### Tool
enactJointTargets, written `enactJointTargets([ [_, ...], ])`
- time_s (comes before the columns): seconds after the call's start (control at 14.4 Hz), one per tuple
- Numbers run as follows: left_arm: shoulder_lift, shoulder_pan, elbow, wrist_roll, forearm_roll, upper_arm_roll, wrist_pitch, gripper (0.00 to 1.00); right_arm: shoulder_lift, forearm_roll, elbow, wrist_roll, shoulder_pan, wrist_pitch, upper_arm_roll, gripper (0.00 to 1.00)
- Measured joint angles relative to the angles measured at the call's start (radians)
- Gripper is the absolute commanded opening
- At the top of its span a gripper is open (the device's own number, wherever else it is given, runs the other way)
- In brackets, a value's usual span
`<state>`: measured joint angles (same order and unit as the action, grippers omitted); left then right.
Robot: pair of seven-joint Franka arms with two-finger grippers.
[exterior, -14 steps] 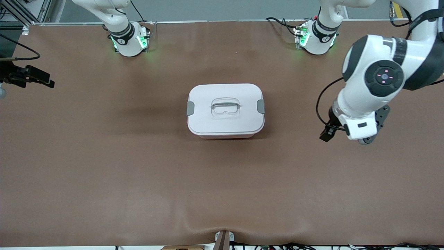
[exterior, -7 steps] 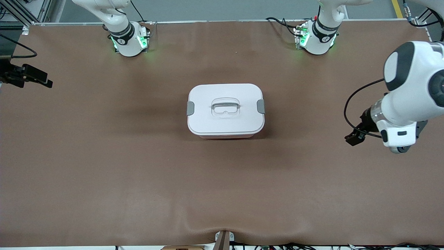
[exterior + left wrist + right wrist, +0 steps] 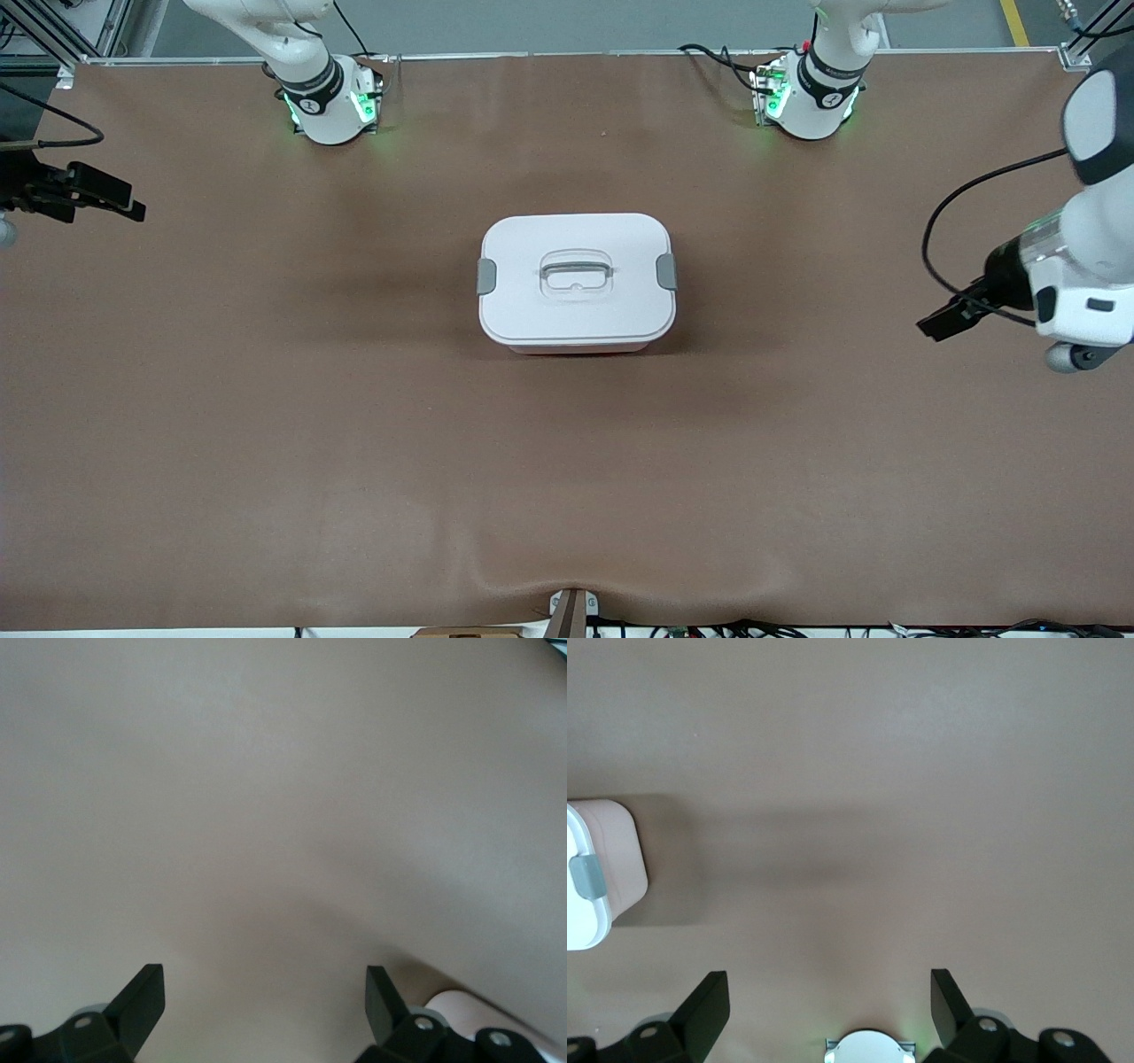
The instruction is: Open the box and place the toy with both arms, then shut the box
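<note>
The box [image 3: 576,292] stands in the middle of the table, its white lid on, a grey clip [image 3: 486,276] at each short end and a recessed handle [image 3: 577,270] in the top. The toy is out of view. My left gripper [image 3: 943,320] hangs open over bare table toward the left arm's end, well apart from the box; the left wrist view shows its fingers [image 3: 142,997] wide apart over brown mat. My right gripper [image 3: 124,206] is open at the right arm's end of the table. One short end of the box [image 3: 602,859] shows in the right wrist view.
A brown mat [image 3: 266,425] covers the table. Both arm bases [image 3: 330,105] [image 3: 808,99] stand along the edge farthest from the front camera. A small bracket [image 3: 569,611] sits at the nearest edge. The right arm's base [image 3: 868,1050] shows between the right gripper's fingers.
The left arm has swung away from the box toward the left arm's end of the table, gripper still open. The right gripper has barely shifted. The box has not moved.
</note>
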<state>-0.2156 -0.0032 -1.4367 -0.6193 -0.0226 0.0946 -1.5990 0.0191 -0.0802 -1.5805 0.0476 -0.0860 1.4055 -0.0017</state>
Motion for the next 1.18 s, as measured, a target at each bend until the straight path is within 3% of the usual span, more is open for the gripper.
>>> enactJointTargets([
  [0.35,0.091,0.005,0.002,0.176,0.004,-0.026,0.081,1.00,0.001,0.027,0.000,0.001,0.002,-0.044,0.001,1.00],
  [0.77,0.202,0.004,-0.003,0.347,0.018,-0.079,0.207,1.00,0.002,0.102,0.002,0.002,0.041,-0.003,0.003,1.00],
  [1.18,0.275,0.001,-0.062,0.520,0.024,-0.097,0.219,1.00,0.002,0.103,0.003,0.002,0.077,0.022,-0.036,1.00],
])
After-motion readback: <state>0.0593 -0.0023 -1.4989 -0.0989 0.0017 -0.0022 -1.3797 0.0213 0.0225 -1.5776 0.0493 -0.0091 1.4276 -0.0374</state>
